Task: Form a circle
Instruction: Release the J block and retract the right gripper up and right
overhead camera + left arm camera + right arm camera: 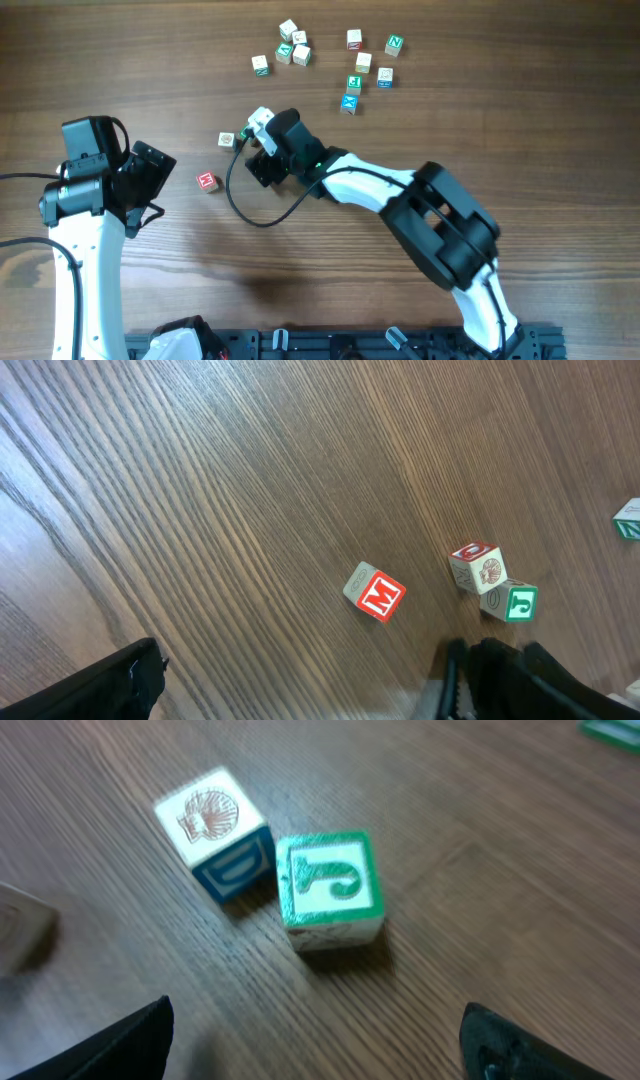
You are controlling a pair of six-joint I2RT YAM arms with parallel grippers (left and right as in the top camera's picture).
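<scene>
Wood table (120,60) fills the overhead view. right arm (440,225) comes up from the near right edge and reaches diagonally to table centre. left arm (85,250) stands at the near left, wrist bent toward the middle, well apart from the other arm. A black cable (245,205) loops off the right arm's wrist over the table. right gripper (318,1030): jaws spread wide, one finger in each lower corner of its wrist view, bare wood between them, gripping nothing. left gripper (158,180): also spread wide, nothing in it. Its wrist view shows one dark finger at lower left; can't tell if the dark shape at lower right is its other finger or the right arm's tool. No ring formed: the letter cubes (301,55) lie scattered. Most sit at the far side in two loose clumps, left clump (284,52) and right clump (363,62), near each other but apart, well beyond both grippers. Three more are at centre-left. shell cube (212,820), with a pale shell-drawing face up and a blue letter face on its side, and green cube (330,885), with a green-framed letter face up, sit corner to corner, touching or close to it. They are just ahead of the right gripper's fingertips, outside the jaws. red M cube (207,181) lies alone between the left gripper and that pair, touching neither, turned at an angle to the grain.
</scene>
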